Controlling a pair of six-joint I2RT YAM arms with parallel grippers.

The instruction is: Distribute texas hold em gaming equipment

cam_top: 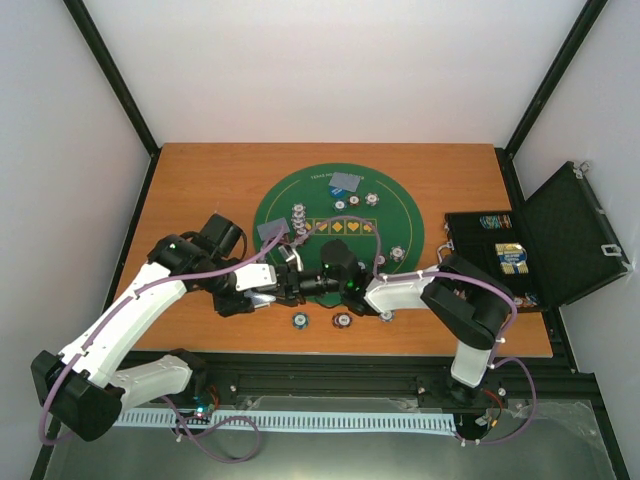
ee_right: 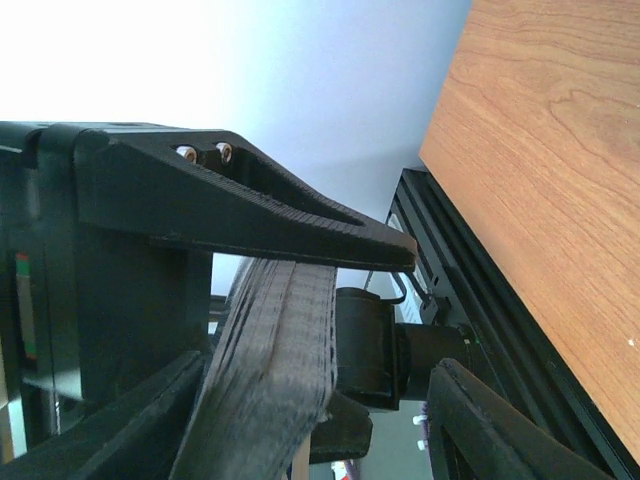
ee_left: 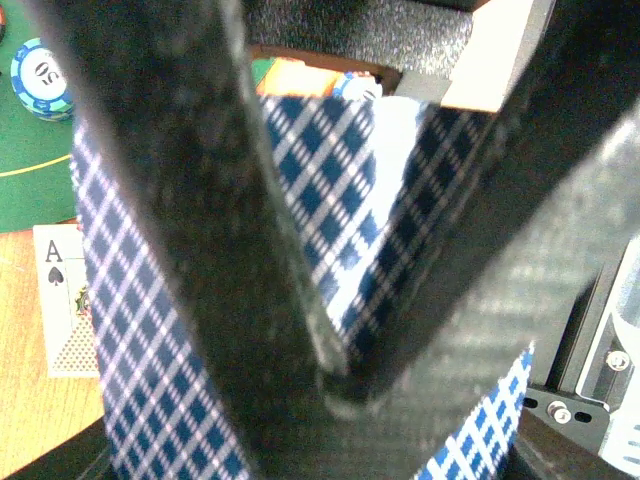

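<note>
My right gripper (cam_top: 303,284) is closing on a thick deck of playing cards (ee_right: 270,350), seen edge-on between its fingers (ee_right: 300,215). My left gripper (cam_top: 248,296) meets it over the mat's near left edge, shut on that same blue-white checked deck. A face-up ace of spades (ee_left: 60,315) lies on the wood below. Two grey-blue cards (cam_top: 345,181) (cam_top: 272,230) lie face down on the green mat (cam_top: 405,215). Striped chips sit on the mat (cam_top: 398,252) (cam_top: 372,199) and on the wood by its near edge (cam_top: 342,320). One teal chip (ee_left: 40,75) shows in the left wrist view.
An open black hard case (cam_top: 535,250) with more items inside stands at the table's right edge. Black frame posts rise at the back corners. A black rail (cam_top: 330,375) runs along the table's near edge, on the near side of both grippers.
</note>
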